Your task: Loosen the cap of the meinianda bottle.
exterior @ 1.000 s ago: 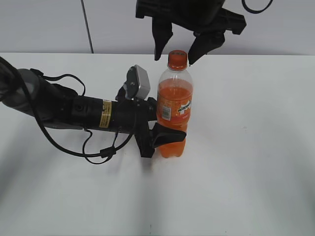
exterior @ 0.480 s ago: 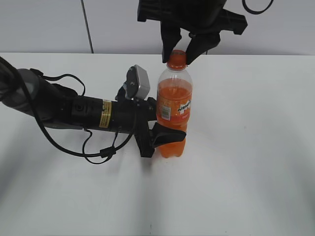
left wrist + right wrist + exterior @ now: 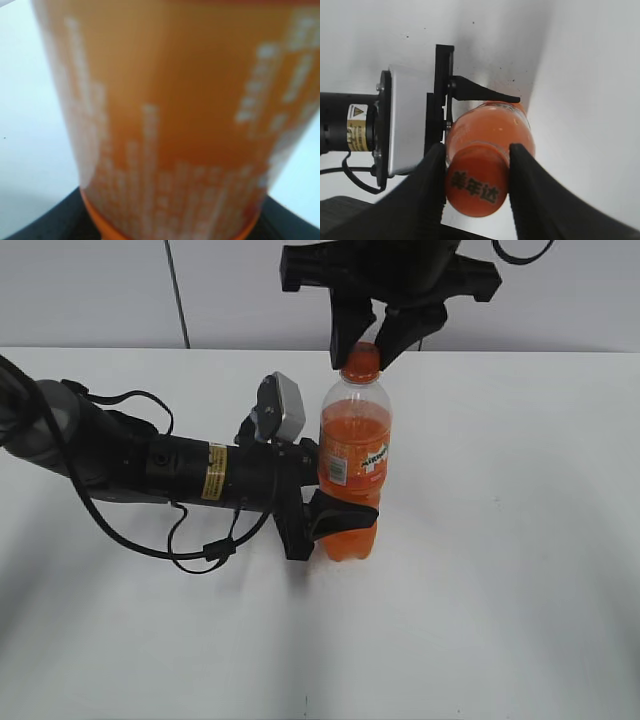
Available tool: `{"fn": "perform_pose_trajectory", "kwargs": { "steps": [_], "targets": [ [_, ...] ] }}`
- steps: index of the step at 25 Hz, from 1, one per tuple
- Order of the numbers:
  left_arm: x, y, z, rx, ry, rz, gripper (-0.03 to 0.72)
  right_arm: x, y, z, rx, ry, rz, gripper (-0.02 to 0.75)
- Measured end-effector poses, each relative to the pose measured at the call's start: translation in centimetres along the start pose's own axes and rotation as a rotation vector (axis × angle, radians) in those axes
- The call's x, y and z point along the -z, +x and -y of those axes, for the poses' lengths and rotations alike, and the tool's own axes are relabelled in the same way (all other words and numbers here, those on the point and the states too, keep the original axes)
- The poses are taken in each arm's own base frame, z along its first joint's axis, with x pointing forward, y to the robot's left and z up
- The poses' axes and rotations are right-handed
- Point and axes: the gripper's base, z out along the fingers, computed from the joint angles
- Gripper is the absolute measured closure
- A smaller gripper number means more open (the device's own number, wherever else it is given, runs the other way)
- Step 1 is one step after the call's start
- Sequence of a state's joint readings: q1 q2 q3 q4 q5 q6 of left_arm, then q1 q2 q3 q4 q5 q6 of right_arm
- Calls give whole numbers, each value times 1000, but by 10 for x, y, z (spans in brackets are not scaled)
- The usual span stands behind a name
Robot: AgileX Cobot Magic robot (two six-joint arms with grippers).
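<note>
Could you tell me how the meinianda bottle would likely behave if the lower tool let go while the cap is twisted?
The meinianda bottle is tall, narrow and nearly full, so it is probably heavy yet prone to tipping. Its smooth round body would likely spin with the cap unless the left tool braces it.

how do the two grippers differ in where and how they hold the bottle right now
The left gripper lies sideways, low over the table, with its fingers around the ridged lower body of the meinianda bottle. The right gripper comes down from above, its fingers on either side of the small cap. The left spans the wide body; the right spans only the narrow cap. Both are black and on the same upright bottle.
</note>
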State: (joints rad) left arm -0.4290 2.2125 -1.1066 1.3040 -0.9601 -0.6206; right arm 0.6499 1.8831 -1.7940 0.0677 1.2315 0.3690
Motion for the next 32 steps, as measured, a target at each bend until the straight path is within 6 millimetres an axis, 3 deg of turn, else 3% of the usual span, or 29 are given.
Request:
{"fn": "perform_pose_trajectory", "kwargs": {
  "steps": [12, 32],
  "targets": [
    [0, 0, 0, -1, 2, 0, 284, 0, 1, -2, 525, -18, -1, 458],
    [0, 0, 1, -12, 8, -1, 286, 0, 3, -7, 1108, -86, 18, 460]
  ]
}}
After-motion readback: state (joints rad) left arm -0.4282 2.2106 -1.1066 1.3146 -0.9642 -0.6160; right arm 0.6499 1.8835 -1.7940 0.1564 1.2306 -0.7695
